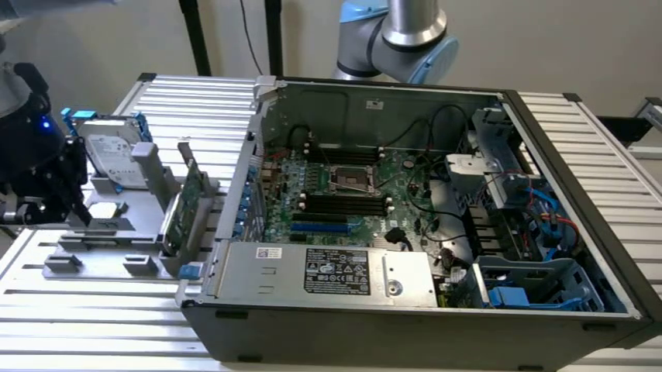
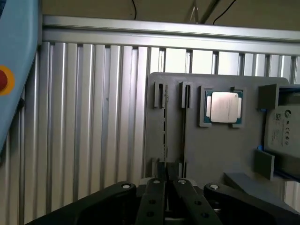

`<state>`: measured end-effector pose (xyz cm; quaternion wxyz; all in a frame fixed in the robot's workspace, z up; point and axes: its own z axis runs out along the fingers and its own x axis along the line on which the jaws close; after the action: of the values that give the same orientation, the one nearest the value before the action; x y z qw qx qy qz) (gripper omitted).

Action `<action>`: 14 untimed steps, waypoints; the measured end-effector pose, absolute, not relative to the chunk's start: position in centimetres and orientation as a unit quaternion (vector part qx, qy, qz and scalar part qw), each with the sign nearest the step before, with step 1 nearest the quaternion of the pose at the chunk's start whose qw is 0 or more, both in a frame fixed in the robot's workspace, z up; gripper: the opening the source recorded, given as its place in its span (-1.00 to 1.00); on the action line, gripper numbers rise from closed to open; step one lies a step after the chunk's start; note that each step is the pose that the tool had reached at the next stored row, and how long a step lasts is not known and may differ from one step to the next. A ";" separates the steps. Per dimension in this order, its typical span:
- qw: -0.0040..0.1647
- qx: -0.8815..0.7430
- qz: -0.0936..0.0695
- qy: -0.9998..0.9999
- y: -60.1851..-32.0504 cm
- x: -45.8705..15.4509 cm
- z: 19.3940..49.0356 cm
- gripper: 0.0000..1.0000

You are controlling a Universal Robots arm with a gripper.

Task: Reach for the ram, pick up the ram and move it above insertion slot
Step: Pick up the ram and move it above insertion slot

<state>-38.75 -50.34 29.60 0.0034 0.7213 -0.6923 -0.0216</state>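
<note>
In the wrist view the ram [image 2: 165, 123] is on edge by a pair of slotted posts on the grey fixture plate [image 2: 220, 150], one slot pair over from the CPU [image 2: 223, 107]. Its long axis runs straight away from the gripper [image 2: 167, 174], whose jaws are drawn nearly together and line up with the stick's near end; I cannot tell whether they touch it. The gripper sits at the exterior view's far left, beside the open computer case [image 1: 414, 310].

A silver arm [image 1: 414, 19] with pale blue joint caps carries a black end effector [image 2: 166, 180] studded with silver screws.
</note>
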 end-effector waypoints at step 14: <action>0.003 0.723 -0.025 -0.691 -50.1 -35.3 34.9 -0.74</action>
<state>-35.25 -50.05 34.87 0.0028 0.7227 -0.6908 -0.0247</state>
